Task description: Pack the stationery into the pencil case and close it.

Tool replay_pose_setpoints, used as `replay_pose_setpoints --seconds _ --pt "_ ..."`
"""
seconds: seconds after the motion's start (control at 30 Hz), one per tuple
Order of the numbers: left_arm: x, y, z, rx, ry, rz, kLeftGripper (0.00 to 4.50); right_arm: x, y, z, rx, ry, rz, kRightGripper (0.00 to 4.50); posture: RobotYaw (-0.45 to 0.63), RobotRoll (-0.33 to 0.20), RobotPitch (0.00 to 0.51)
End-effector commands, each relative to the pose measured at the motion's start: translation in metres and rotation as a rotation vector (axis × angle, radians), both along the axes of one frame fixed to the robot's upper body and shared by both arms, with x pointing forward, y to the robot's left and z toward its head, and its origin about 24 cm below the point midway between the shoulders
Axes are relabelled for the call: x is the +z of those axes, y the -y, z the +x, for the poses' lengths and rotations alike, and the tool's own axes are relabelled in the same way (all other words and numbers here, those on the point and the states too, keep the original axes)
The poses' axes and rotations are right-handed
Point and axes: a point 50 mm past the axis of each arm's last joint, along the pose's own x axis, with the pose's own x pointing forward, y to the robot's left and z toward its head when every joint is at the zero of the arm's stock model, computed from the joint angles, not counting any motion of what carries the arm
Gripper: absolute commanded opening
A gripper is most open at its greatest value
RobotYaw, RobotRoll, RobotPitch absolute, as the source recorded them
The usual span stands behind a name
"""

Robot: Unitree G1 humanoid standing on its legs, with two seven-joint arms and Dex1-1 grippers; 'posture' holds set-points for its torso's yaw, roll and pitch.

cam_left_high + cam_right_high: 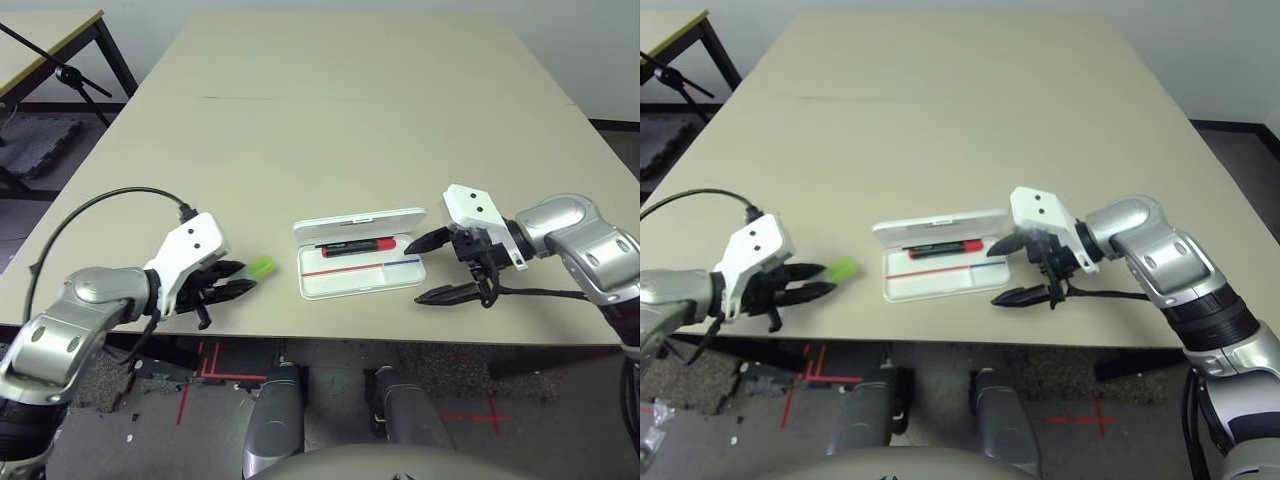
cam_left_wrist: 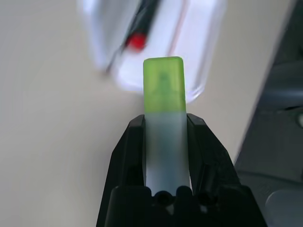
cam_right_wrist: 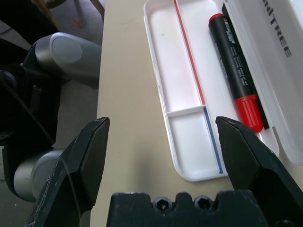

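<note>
My left gripper (image 1: 238,280) is shut on the stubby white highlighter (image 2: 164,142). Its light-green cap (image 1: 262,267) sticks out past the fingertips and points at the pencil case. The white pencil case (image 1: 350,280) lies open near the table's front edge, its lid (image 1: 360,225) folded back on the far side. A red and black marker (image 1: 357,246) lies in the tray's rear part, beside a thin red-and-blue line (image 3: 199,90). Just right of the case, my right gripper (image 1: 416,271) is open with nothing between its fingers (image 3: 90,156).
The beige table (image 1: 350,120) stretches far behind the case with free room. Its front edge runs close under both grippers. A second table (image 1: 50,35) and a black stand (image 1: 70,75) are at the far left, off this table.
</note>
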Motion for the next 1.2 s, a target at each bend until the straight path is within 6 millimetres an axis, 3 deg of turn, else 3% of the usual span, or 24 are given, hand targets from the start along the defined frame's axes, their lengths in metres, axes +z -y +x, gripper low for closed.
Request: replay_pose_setpoints --seconds 0.03,0.37,0.63,1.2 --pt "-0.001 0.028 -0.002 -0.130 0.027 0.001 1.10 0.002 0.001 0.002 -0.009 0.008 -0.014 4.50 0.11 0.000 0.125" --pt "-0.001 0.066 0.021 -0.247 0.167 0.121 1.10 0.005 0.003 0.003 -0.037 0.020 -0.021 4.50 0.09 0.000 0.124" --pt "-0.008 0.099 0.036 -0.294 0.170 0.106 1.10 0.004 0.005 0.003 -0.056 0.025 -0.026 4.50 0.07 0.000 0.124" --pt "-0.015 0.108 0.041 -0.290 0.101 0.129 1.10 0.003 0.004 0.003 -0.071 0.036 -0.032 4.50 0.06 0.000 0.127"
